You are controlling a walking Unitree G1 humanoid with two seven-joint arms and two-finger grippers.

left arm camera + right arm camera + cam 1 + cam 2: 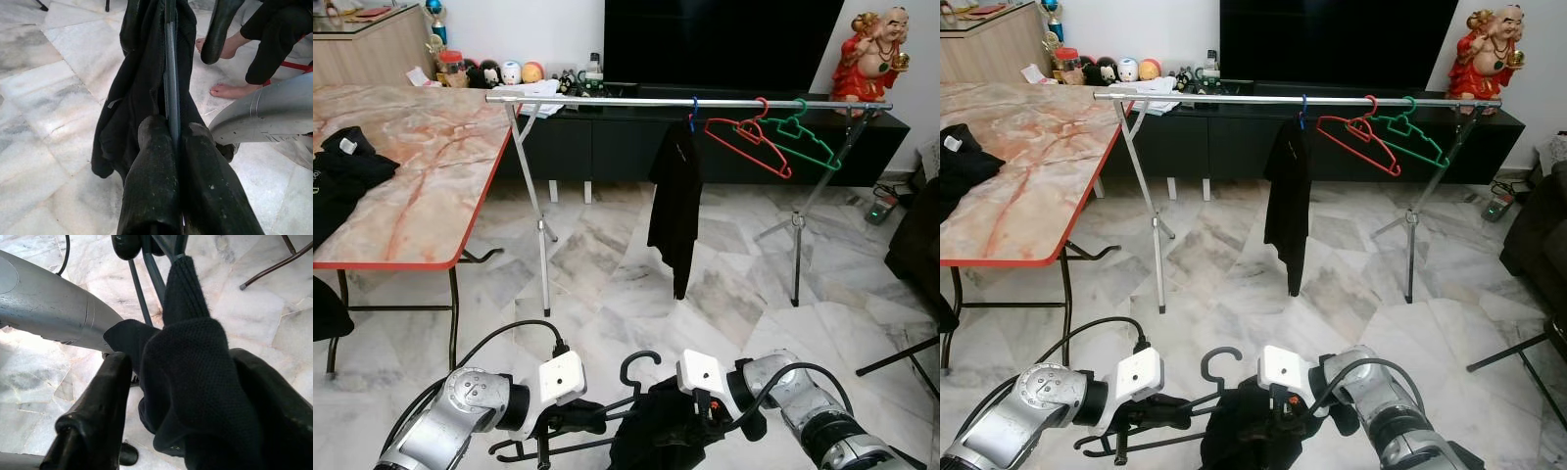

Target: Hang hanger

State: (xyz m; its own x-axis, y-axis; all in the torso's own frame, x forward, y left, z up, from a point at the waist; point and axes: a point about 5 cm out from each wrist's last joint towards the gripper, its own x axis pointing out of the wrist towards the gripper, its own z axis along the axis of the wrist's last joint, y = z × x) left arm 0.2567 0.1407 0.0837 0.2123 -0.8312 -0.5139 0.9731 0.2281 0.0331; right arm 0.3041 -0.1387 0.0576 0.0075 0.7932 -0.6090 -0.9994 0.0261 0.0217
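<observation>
Low in front of me, my left gripper (573,416) is shut on the sloping upper bar of a black hanger (641,362), whose hook points up. In the left wrist view the gripper (173,142) pinches the thin bar (171,73), with a black garment (137,88) draped along it. My right gripper (690,421) is at the same garment (656,436). In the right wrist view its fingers (98,401) stand wide apart with the knitted cloth (195,357) bunched between them. Ahead stands a silver clothes rail (607,100).
On the rail hang a black garment (675,206), a red hanger (749,137) and a green hanger (808,142). A marble-topped table (421,196) with dark clothes stands to the left. A dark sofa (915,235) is on the right. A person's bare feet (225,90) are nearby.
</observation>
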